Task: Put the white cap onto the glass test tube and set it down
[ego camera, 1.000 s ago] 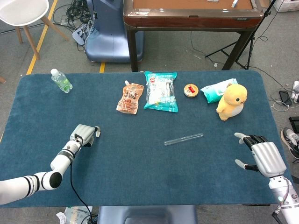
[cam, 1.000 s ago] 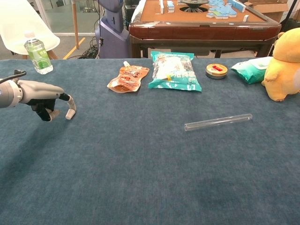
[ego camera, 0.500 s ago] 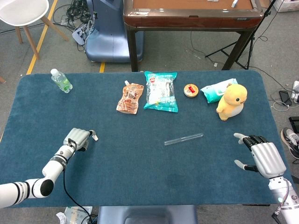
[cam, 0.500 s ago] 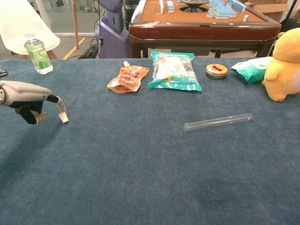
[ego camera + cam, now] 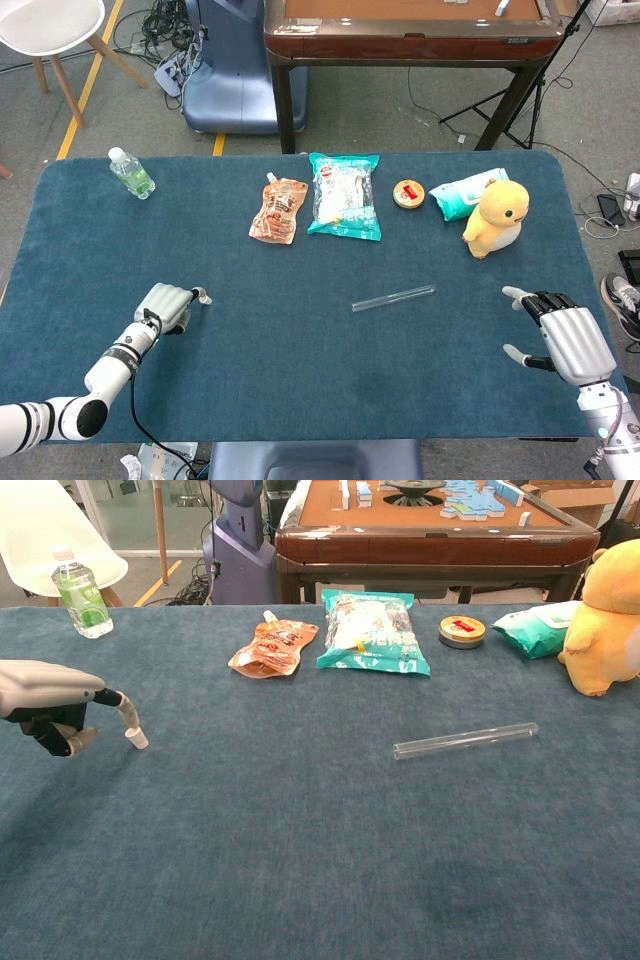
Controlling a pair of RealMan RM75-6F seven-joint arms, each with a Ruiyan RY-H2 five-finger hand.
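Observation:
The small white cap [image 5: 137, 740] stands on the blue cloth at the left, also seen in the head view as the cap [image 5: 203, 297]. My left hand [image 5: 48, 702] hovers just left of it with most fingers curled under the palm. One outstretched finger reaches down to the cap's top, and the thumb stays clear of it. The glass test tube [image 5: 393, 298] lies on its side mid-table, slanting up to the right; the chest view shows the tube [image 5: 465, 741] too. My right hand [image 5: 558, 335] hovers near the right edge with fingers apart, holding nothing.
Along the far side stand a water bottle [image 5: 131, 173], an orange pouch [image 5: 279, 210], a teal snack bag [image 5: 344, 195], a small round tin [image 5: 408, 193], a wipes pack [image 5: 462, 193] and a yellow plush toy [image 5: 496, 216]. A wooden table [image 5: 410, 35] stands beyond.
My left hand has drawn back toward the left front edge. The cap shifted slightly the same way and now stands at the fingertip. Tube and right hand are unchanged.

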